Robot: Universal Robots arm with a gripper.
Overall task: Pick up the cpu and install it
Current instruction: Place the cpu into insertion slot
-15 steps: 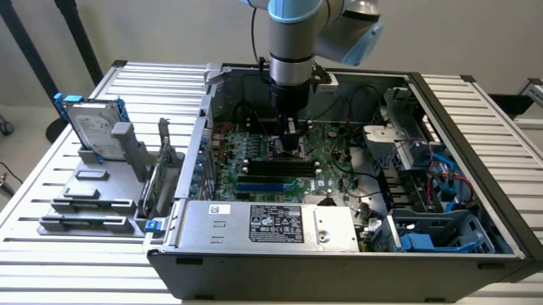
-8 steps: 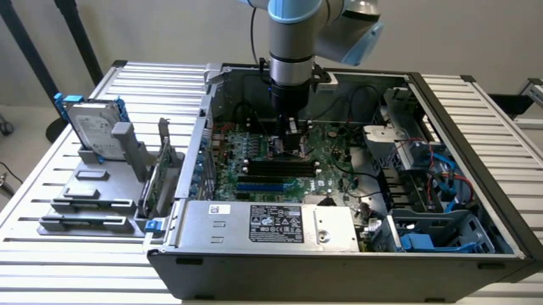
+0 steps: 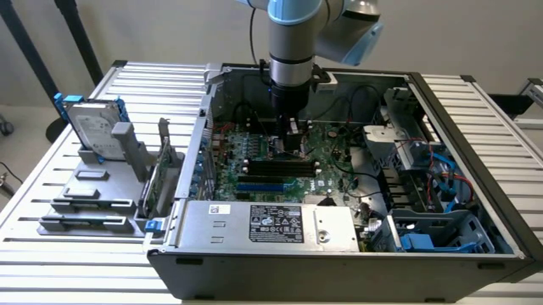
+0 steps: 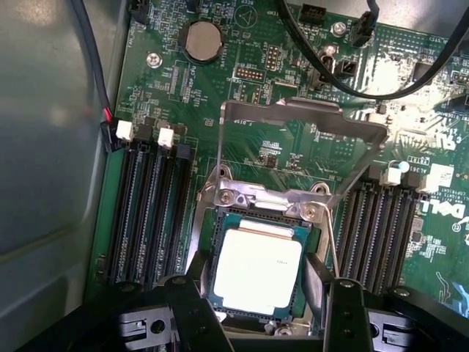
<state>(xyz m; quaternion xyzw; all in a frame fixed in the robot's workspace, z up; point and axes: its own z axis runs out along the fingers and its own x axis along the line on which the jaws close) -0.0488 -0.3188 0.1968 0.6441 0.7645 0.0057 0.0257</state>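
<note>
Grey steel computer case (image 3: 339, 270) lies open, with the arm's black gripper (image 3: 288, 141) low over the green motherboard (image 3: 327, 143). At the wrist, the flat silvery square cpu (image 4: 256, 268) sits in its dark socket (image 4: 256, 214) under the raised metal frame (image 4: 293, 110). The gripper straddles it, but I cannot tell whether it has hold. Any tilt or sideways drag might bend contacts beneath.

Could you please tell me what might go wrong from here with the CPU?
The silvery square metal-topped cpu lies at the black motherboard socket, close under the gripper; a slight tilt or offset could damage them. The raised grey metal retention plate stands nearby and could be knocked.
</note>
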